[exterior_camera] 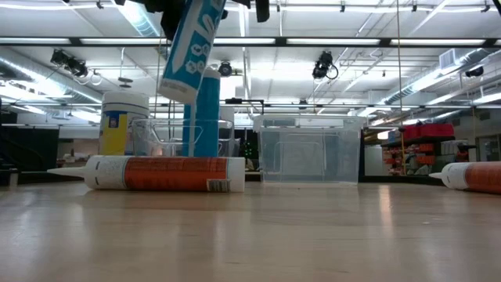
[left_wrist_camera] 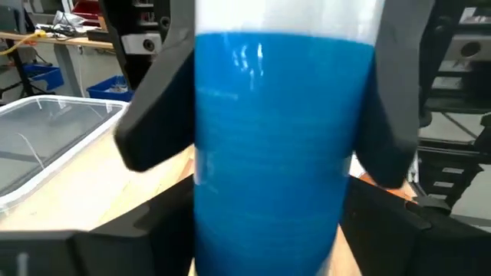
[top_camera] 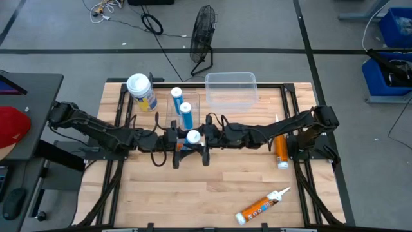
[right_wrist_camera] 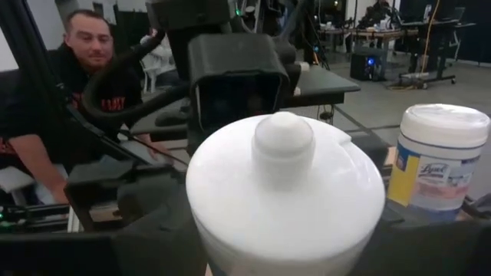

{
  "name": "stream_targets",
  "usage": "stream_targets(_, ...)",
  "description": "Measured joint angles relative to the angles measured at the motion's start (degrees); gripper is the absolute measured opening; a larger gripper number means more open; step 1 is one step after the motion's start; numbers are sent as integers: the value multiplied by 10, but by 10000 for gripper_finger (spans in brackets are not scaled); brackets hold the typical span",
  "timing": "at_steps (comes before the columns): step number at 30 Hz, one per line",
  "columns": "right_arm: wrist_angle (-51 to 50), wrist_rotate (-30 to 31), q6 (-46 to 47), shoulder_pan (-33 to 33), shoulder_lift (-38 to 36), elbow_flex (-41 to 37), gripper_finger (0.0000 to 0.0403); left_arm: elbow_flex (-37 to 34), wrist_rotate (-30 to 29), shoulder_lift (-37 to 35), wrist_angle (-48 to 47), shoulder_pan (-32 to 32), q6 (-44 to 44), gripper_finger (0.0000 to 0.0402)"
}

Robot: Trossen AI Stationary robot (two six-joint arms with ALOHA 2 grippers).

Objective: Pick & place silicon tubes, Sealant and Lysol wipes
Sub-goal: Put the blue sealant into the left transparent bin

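I see the wooden table [top_camera: 212, 193] with both arms stretched in from the sides and meeting over its middle. At the far edge sits the big clear bin [top_camera: 231, 88], and left of it a smaller clear tray [top_camera: 168, 107] with two blue tubes [top_camera: 181, 108] standing in it, white caps up. The wipes canister [top_camera: 142, 92] stands upright on the table just left of that tray, near the far left corner, white lid on top; in the right wrist view its yellow-and-blue label shows, and nothing is touching it.

My left claw [top_camera: 177, 147] and right claw [top_camera: 205, 145] face each other with a third blue tube [top_camera: 192, 137] between them. From the low view this tube [exterior_camera: 190, 48] hangs tilted in the air, clear of the table. The right claw's fingers sit tight against it below its white cap [right_wrist_camera: 285, 184], gripping it. The left claw's dark fingers [left_wrist_camera: 157, 100] flank the blue body; I cannot tell whether they press on it.

An orange sealant tube [top_camera: 280, 145] lies on the right side of the table, nozzle pointing away. A second orange tube [top_camera: 261, 206] lies slantwise near the front edge.

A person [right_wrist_camera: 54, 100] sits beyond the table.
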Motion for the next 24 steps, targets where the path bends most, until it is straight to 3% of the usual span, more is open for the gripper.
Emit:
stream_targets(6,-2,1,3,0,0,0,204,0,0,0,-1,0,16,220)
stream_targets(15,-9,0,11,3,0,1,204,-1,1,-2,-1,0,23,217)
stream_targets(21,-50,-1,-1,10,-15,1,300,-1,-26,-3,-3,-12,33,217)
stream_targets(24,-82,-3,-2,12,-30,1,325,-1,-56,-3,-1,-26,49,217)
